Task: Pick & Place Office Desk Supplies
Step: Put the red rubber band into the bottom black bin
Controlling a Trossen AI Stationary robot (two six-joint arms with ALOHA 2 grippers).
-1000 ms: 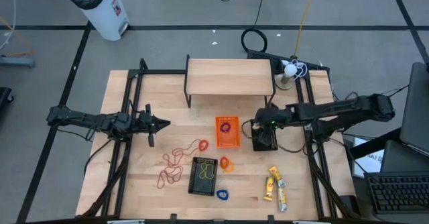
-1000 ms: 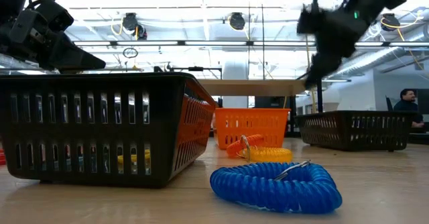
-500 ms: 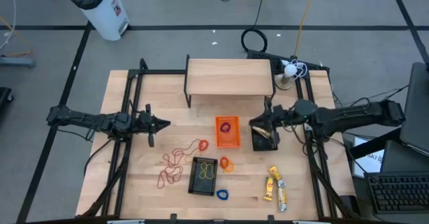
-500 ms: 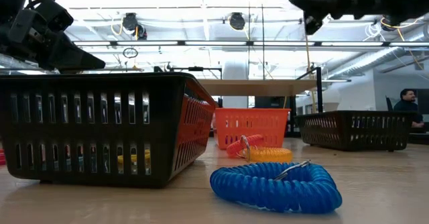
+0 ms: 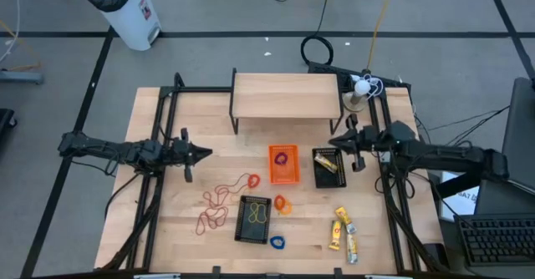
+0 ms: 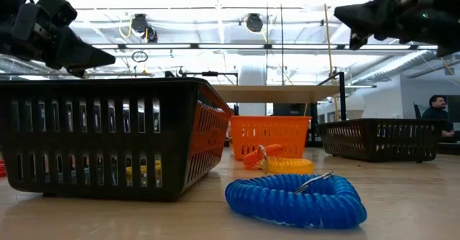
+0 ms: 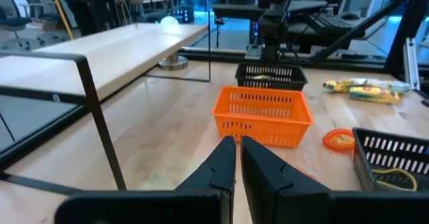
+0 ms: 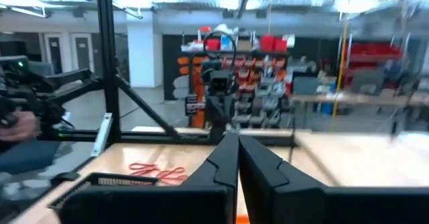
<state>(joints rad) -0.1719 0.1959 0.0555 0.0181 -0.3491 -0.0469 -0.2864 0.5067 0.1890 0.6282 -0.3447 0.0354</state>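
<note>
the right gripper [image 5: 335, 140] hovers with fingers pressed together, empty, just beside the small black slatted plastic basket [image 5: 328, 168] holding a yellow packet. the left gripper [image 5: 206, 154], nearly shut, waits above the light wooden desk [image 5: 167, 229]. red rubber-band loops [image 5: 219, 204] lie on the desk nearby.

Hidden, cropped and unclear parts

In the low view the near black basket [image 6: 108, 136] runs off the left edge, its slats showing only a yellow glimpse of the contents; both arms are cut by the top edge. From above, the far black basket's [image 5: 328, 168] contents show as a yellow packet. The right wrist view's background is blurred.
</note>
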